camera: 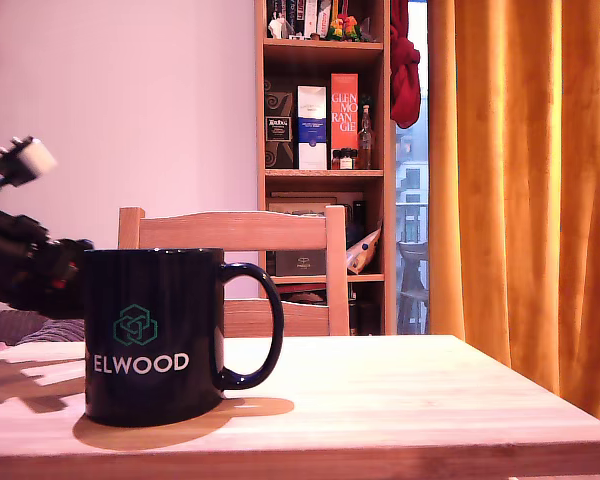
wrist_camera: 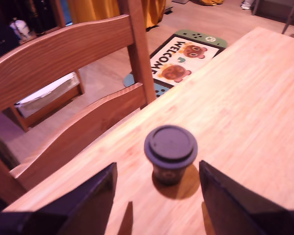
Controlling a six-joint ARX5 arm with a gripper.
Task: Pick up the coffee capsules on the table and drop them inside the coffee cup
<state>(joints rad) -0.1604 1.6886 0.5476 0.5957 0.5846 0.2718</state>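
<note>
A dark coffee capsule (wrist_camera: pixel 170 144) stands on the pale wooden table (wrist_camera: pixel 245 98) near the edge by the chair, wide rim up. My gripper (wrist_camera: pixel 157 164) is open, one dark finger on each side of the capsule and neither touching it. In the exterior view the black ELWOOD coffee cup (camera: pixel 155 335) stands on the table (camera: pixel 430 390) at the front left, handle toward that view's right. The arm and gripper (camera: pixel 65 268) reach in from the exterior view's left behind the cup. The cup hides the capsule there.
A wooden chair (camera: pixel 230 230) with a slatted back (wrist_camera: pixel 63 54) stands against the table's far edge, close to the capsule. Beyond are a bookshelf (camera: pixel 320 150), orange curtains (camera: pixel 520 180) and a welcome doormat (wrist_camera: pixel 186 58) on the floor.
</note>
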